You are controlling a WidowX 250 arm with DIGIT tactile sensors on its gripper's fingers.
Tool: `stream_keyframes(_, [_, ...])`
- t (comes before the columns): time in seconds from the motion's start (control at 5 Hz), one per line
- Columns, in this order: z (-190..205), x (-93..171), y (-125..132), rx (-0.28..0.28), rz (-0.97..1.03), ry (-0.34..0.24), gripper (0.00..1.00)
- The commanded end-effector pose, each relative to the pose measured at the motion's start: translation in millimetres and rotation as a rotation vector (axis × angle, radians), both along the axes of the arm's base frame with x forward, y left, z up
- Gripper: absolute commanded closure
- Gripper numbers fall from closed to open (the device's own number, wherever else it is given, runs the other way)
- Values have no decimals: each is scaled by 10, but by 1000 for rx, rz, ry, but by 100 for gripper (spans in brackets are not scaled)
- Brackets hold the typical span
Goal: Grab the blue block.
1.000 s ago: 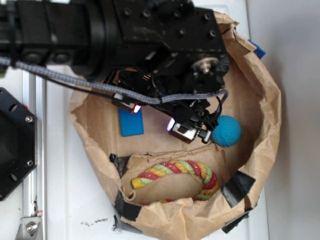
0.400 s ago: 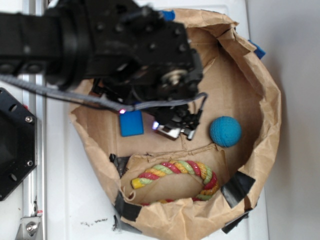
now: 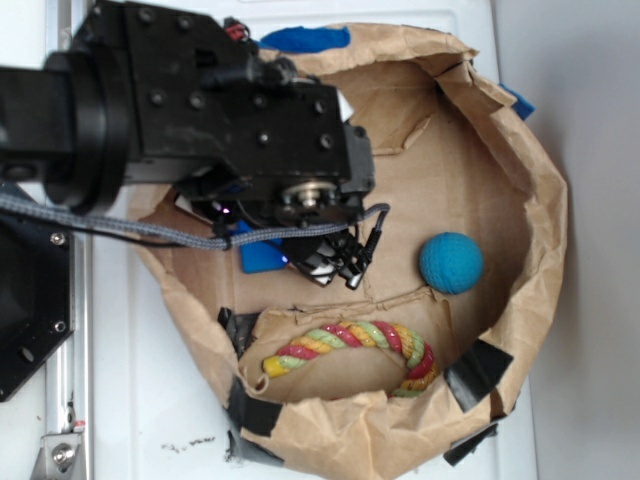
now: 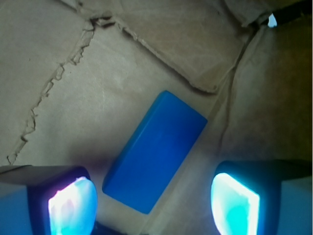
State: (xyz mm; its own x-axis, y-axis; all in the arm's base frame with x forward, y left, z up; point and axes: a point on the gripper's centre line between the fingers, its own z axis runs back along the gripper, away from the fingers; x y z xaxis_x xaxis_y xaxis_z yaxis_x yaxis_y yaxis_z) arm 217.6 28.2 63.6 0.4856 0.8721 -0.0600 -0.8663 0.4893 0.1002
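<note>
**A:** And the arm has slid left across the paper bag [image 3: 545, 215]! A second ago the gripper [image 3: 335, 265] was parked right beside the teal ball [image 3: 451, 262]; now the ball sits alone, well apart on the right, and the black wrist covers most of the blue block [image 3: 262, 259].

**B:** So it's lined up on the right thing?

**A:** Looks that way. From the wrist view, the blue block [image 4: 155, 158] lies flat on the brown paper, angled on a diagonal, its lower end reaching down between the two glowing fingertips [image 4: 72, 204]. The claw is spread wide, nothing in it, one finger either side with a gap to the block on each.

**B:** What's left, then?

**A:** My read: lower, then close. The diagonal could matter; the fingers may meet corners rather than flat sides unless the wrist turns.

**B:** And the ground underneath?

**A:** Crumpled, torn paper with creases and a raised flap just above the block. Soft footing, though the block seems to rest level.

**B:** Around it, left to right?

**A:** Metal rail [image 3: 65, 340] and white tabletop at far left, then the bag's rolled rim patched with black tape [image 3: 476, 372], a coloured rope ring [image 3: 352, 350] in the lower pocket, and blue tape strips [image 3: 305, 38] on the top edge.
</note>
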Motion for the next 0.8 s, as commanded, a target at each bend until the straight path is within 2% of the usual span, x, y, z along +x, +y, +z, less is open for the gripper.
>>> stream_keyframes(0.0, [90, -24, 76, 8, 8, -42, 0])
stream_keyframes(0.4, [90, -24, 76, 8, 8, -42, 0])
stream_keyframes(0.6, [47, 11, 34, -5, 109, -42, 0])
